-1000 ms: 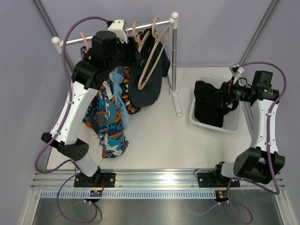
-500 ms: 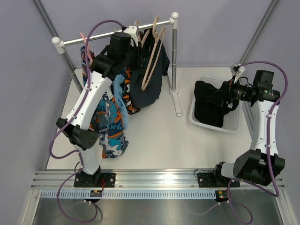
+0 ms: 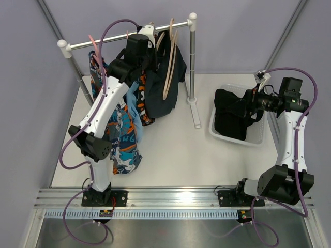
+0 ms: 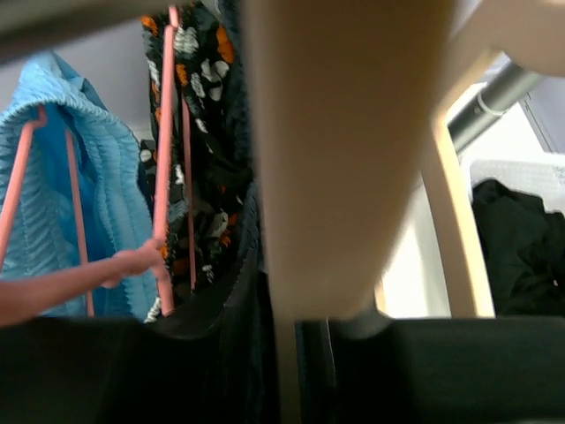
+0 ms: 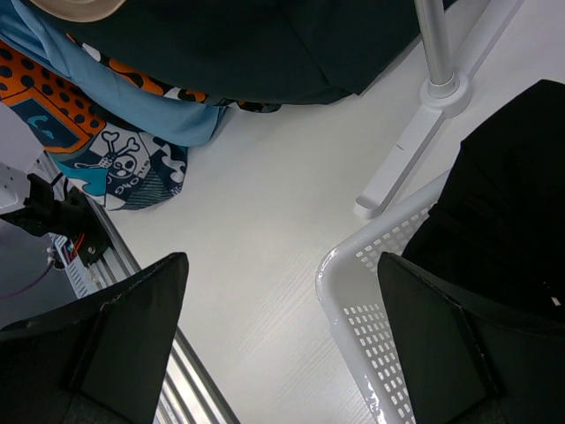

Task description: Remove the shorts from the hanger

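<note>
"Shorts in plain dark cloth [image 3: 161, 93], where are they hanging?"

"They are hanging from the rail [image 3: 103, 41] at the far left of the table [image 3: 170, 155], among the wooden hangers [image 3: 168, 62]. The left claw [image 3: 151, 51] is reaching up to that rail, and the dark shorts are lying just beside and below it."

"Is that claw gripping anything?"

"I cannot tell. One wooden hanger is filling its wrist view, blurred and very close, and the fingers are showing on either side of it."

"And the blotchy shorts [image 4: 207, 124]?"

"They are hanging to the left of the claw, behind a pink hanger [image 4: 166, 177]. A light blue garment [image 4: 79, 194] is hanging further left again. A teal patterned garment [image 3: 121, 142] is trailing down onto the table nearer the arm's base."

"What is the right claw [image 5: 281, 265] doing?"

"It is hovering over the white basket [image 5: 353, 291] on the right, with its fingers [image 5: 132, 336] spread wide and holding nothing. A pair of black shorts [image 5: 503, 194] is lying in the basket, beneath that claw and apart from it."
</note>
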You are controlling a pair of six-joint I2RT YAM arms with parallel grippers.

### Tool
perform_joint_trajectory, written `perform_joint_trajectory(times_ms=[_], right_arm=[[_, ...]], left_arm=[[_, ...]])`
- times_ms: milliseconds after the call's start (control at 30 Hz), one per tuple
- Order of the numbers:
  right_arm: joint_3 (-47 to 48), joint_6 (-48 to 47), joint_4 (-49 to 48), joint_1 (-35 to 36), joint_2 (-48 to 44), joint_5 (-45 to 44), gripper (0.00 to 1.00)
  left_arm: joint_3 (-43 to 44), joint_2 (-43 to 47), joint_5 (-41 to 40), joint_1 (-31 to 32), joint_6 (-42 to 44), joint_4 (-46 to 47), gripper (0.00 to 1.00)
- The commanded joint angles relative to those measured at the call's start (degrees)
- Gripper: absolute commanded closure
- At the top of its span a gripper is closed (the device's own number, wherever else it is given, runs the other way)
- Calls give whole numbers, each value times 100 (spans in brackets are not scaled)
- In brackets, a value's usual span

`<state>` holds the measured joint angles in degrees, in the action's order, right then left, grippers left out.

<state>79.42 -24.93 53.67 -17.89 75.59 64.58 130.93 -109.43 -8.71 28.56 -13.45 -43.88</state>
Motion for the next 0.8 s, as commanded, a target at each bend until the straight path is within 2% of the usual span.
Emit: perform_joint_trajectory(times_ms=[0,67,167,333,633,767], right_arm=[[-31,-117,38,49,-211,125,3],[-58,-144,64,49,-247,143,3],[-67,-153,82,49,-256,204,3],[-84,-162,100,49,-247,240,3],[-181,-232,135,49,-256,301,3],[-199,-381,258,49,-238,319,3]], left_arm=[[275,-96,-315,27,97,345,81],[275,-88,-411,45,115,362,91],[301,-18,-535,124,202,380,100],[196,298,-483,247,326,511,100],[-735,1282,-447,300,238,846,100],[-1078,1459,-369,300,203,828,100]])
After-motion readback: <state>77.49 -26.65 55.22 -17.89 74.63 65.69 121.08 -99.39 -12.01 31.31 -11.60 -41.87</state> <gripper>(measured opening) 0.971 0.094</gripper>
